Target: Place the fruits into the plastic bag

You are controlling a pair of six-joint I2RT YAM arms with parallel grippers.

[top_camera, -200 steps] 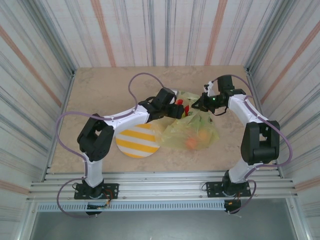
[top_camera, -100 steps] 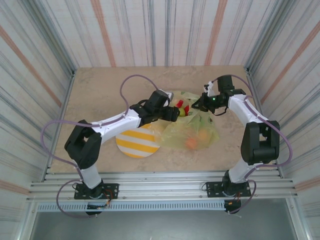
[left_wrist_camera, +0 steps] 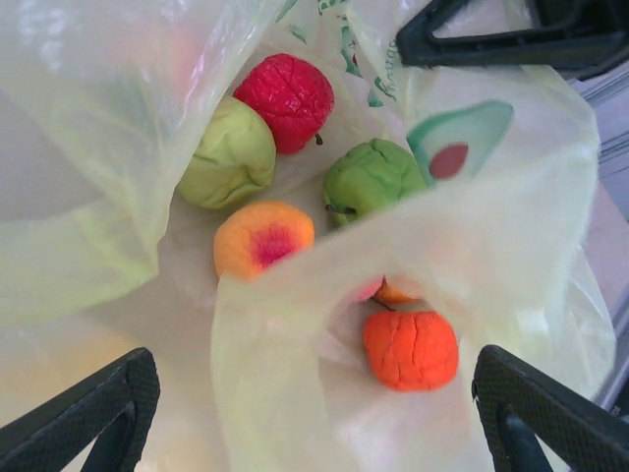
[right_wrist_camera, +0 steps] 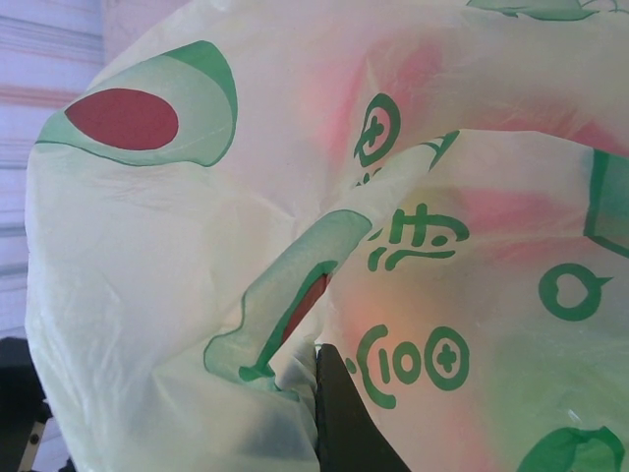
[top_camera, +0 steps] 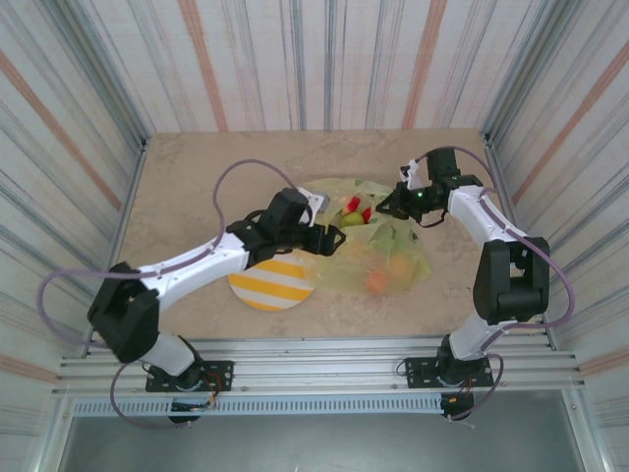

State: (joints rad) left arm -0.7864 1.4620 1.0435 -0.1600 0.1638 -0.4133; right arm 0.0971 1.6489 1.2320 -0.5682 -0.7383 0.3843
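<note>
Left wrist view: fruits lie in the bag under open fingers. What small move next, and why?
Probably draw the left gripper back from the mouth of the plastic bag. It hangs open and empty there, several fruits lie inside, and no fruit shows on the visible part of the plate, so nothing seems left to pick. The right gripper is shut on the bag's edge.

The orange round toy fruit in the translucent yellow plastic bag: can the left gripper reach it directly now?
Probably not: a fold of the plastic bag seems to lie over the orange fruit, between it and the open left gripper.
</note>
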